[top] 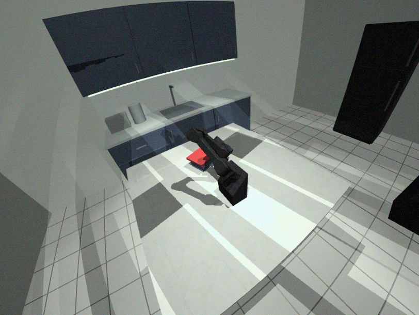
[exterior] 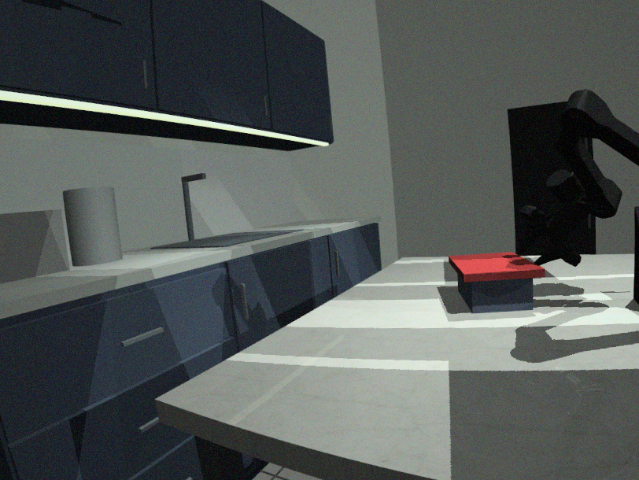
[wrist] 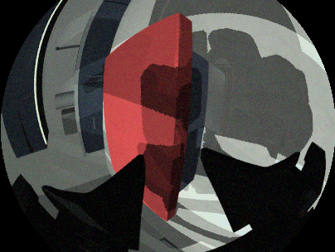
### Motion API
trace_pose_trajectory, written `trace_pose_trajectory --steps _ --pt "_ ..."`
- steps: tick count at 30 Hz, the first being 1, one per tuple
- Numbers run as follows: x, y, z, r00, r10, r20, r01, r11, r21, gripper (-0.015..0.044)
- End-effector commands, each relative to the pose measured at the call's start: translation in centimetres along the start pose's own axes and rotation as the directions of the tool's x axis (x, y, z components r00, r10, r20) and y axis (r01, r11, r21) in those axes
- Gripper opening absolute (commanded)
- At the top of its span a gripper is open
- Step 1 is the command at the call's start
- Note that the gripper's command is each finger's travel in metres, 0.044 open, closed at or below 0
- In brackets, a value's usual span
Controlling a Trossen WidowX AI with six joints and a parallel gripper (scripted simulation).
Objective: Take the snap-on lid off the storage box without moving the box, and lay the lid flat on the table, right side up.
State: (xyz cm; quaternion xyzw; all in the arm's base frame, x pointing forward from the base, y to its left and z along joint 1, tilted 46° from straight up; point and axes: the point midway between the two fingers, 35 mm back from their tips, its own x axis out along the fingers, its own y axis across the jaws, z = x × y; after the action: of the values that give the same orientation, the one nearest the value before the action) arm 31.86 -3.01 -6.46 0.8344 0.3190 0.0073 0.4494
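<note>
The red lid [top: 196, 156] [exterior: 485, 264] [wrist: 124, 124] sits level on top of the dark blue storage box [top: 203, 168] [exterior: 500, 295] [wrist: 201, 72], its rim overhanging the box sides. The box stands on the pale table [top: 182, 252] [exterior: 309, 387]. My gripper [exterior: 556, 260] [wrist: 173, 156] is open, with nothing held between its fingers. It is beside the lid's edge on the arm's side, close to lid height. In the wrist view the lid's near end shows between and beyond the fingertips; contact cannot be made out. The arm hides the gripper in the top view.
A kitchen counter [top: 223, 94] [exterior: 180, 263] with a sink and a grey cylinder [top: 137, 113] [exterior: 93, 227] runs behind the table. Dark wall cabinets [top: 162, 37] [exterior: 206, 61] hang above it. A black fridge [top: 372, 81] stands off to the right. Shadows of the arm and stripes of light cross the table.
</note>
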Motion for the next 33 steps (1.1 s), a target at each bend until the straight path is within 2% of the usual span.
trace_pose_trajectory --steps 1,7,10,20,24,33 --pt "0.86 0.12 0.05 1.0 0.005 -0.003 -0.005 1.0 -0.012 0.0235" --pt "1.58 0.14 -0.11 1.0 0.009 -0.008 -0.009 1.0 -0.022 0.0235" --pt "1.58 0.14 -0.11 1.0 0.009 -0.008 -0.009 1.0 -0.022 0.0156" --pt "1.58 0.14 -0.11 1.0 0.009 -0.008 -0.009 1.0 -0.022 0.009" --pt "1.58 0.14 -0.11 1.0 0.009 -0.008 -0.009 1.0 -0.022 0.0" --pt "1.35 0.22 -0.18 1.0 0.008 -0.009 -0.008 1.0 -0.023 0.0"
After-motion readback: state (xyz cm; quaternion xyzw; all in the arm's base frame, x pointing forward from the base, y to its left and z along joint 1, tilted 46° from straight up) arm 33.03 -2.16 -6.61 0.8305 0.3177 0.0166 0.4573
